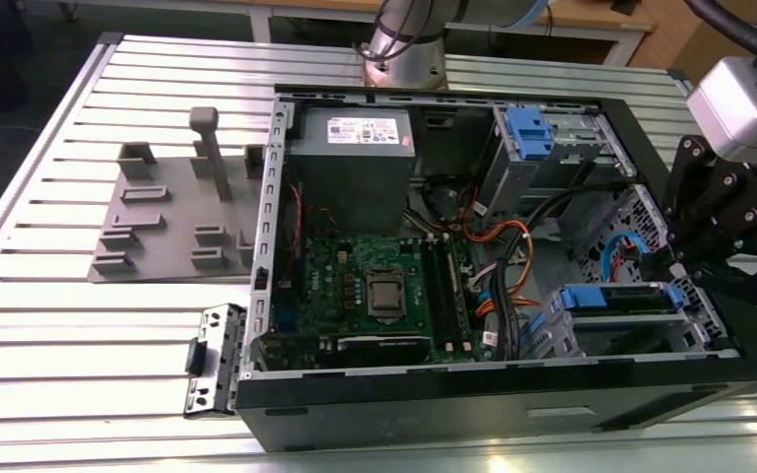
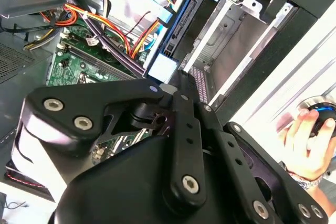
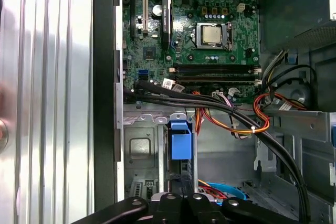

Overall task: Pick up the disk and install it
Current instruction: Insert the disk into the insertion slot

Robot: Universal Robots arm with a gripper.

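**The disk sits in its bay, with the claw right beside it**

An open computer case (image 1: pixel 511 394) lies on a table of metal slats (image 1: pixel 76 345). Inside it is a green motherboard (image 1: pixel 366 286), a grey power supply box (image 1: pixel 350 168) with a white sticker, and bundles of orange and black cables (image 1: pixel 504 266).

The disk (image 1: pixel 615 298) with its blue frame sits in a metal drive bay (image 1: pixel 629 335), at the corner of the case on the exterior view's right. In the second wrist view the disk (image 2: pixel 181 30) stands on its edge inside the bay, between shiny metal walls. In the first wrist view its blue tab (image 3: pixel 181 140) sticks out of the slot.

The black gripper (image 1: pixel 688 271) hangs just beside the blue end of the disk. The claw is nearly shut, but I cannot tell whether it touches the disk.

A person's hand (image 2: pixel 307 140) shows outside the case, resting on a round thing.

A grey plastic holder (image 1: pixel 174 212) lies on the table, right beside the case.
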